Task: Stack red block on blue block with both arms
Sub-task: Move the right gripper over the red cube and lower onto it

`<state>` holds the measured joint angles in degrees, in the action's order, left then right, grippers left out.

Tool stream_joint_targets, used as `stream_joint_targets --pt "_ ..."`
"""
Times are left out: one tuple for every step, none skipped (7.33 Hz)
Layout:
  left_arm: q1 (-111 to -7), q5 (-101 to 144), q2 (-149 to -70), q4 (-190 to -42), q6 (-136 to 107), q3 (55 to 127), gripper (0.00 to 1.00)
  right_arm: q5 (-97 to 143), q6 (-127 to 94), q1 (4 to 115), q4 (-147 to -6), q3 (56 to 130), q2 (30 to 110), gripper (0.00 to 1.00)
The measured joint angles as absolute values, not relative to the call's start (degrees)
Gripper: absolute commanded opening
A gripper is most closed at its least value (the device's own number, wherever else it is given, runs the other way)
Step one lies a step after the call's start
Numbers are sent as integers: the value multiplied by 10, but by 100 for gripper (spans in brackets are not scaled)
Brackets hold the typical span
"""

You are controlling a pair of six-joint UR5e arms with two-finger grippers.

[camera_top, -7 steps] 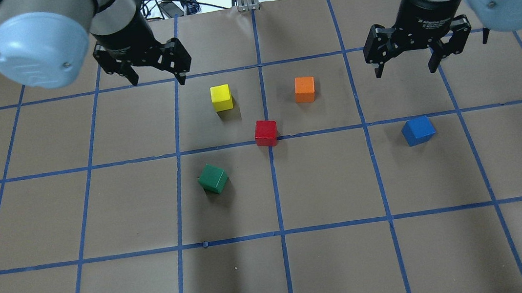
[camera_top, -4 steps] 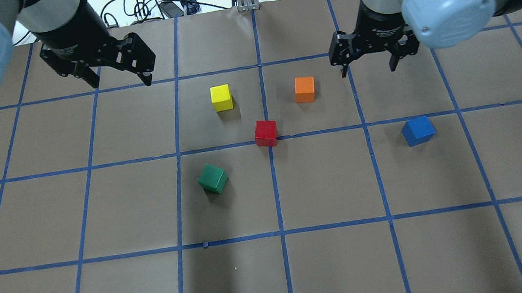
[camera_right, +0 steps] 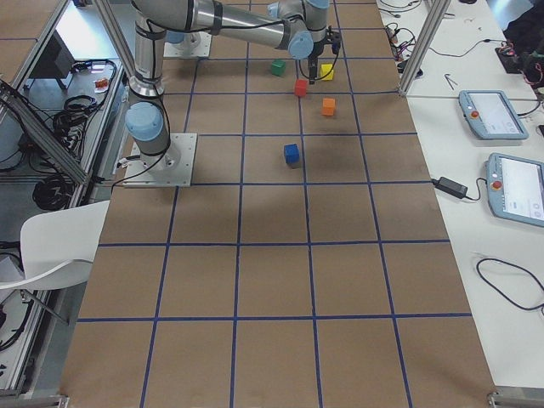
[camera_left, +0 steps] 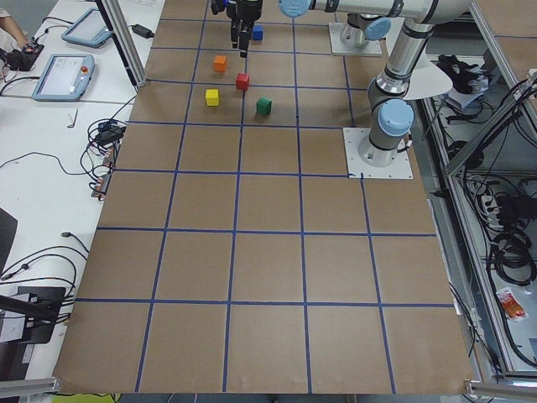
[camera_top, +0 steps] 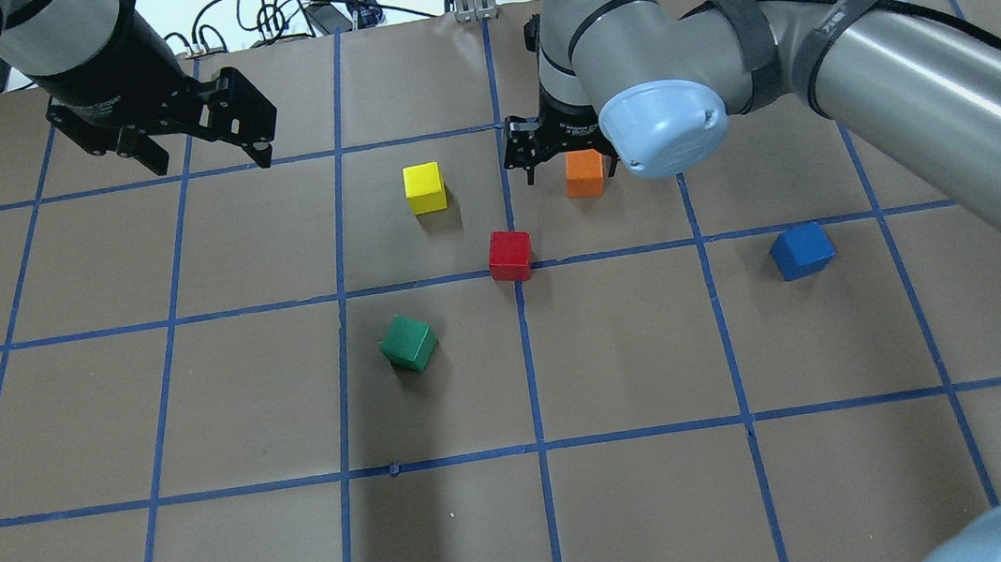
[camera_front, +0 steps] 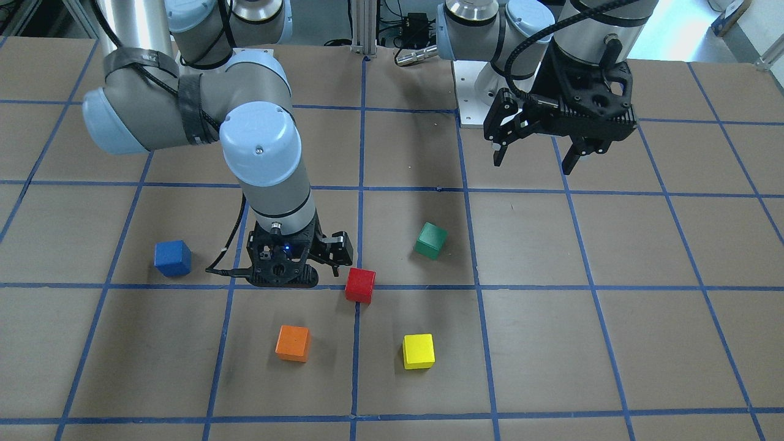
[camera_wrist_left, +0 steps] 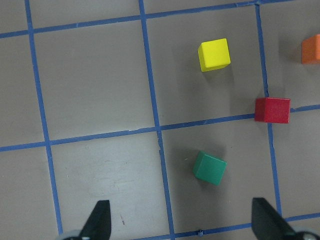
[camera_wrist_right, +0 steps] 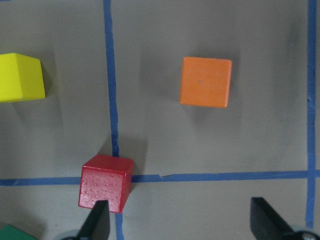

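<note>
The red block [camera_top: 510, 254] sits on a blue tape line at mid-table; it also shows in the front view [camera_front: 360, 285] and the right wrist view [camera_wrist_right: 106, 182]. The blue block [camera_top: 801, 250] lies apart on the right, also in the front view [camera_front: 172, 258]. My right gripper [camera_top: 568, 170] is open and empty, hovering just behind the red block, over the orange cube; in its wrist view [camera_wrist_right: 182, 225] the red block lies by the left finger. My left gripper [camera_top: 212, 161] is open and empty, high at the back left, far from both blocks.
An orange cube [camera_top: 584, 171] lies partly under the right gripper, a yellow cube [camera_top: 425, 187] stands behind the red block, and a green cube [camera_top: 409, 342] lies in front to the left. The right arm's elbow [camera_top: 662, 126] reaches across the back right.
The right arm has swung from the back right to the table's middle, over the orange cube. The left gripper has drawn back to the far left. Both stay open; no block moved.
</note>
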<state>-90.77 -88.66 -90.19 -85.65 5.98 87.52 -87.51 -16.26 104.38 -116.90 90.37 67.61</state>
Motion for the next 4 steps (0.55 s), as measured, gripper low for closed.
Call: stream_joint_targets --pt "-908 -887 -903 -856 61 876 100 -872 -168 1051 -1176 904 663 100" --pt "-908 -886 -903 -856 61 876 100 -871 -173 1059 -1181 904 653 100" --pt "-908 -886 -904 -856 61 877 100 -864 -176 1065 -1188 904 643 100" --pt "-908 -886 -904 -856 61 880 100 -848 -178 1068 -1199 904 632 100"
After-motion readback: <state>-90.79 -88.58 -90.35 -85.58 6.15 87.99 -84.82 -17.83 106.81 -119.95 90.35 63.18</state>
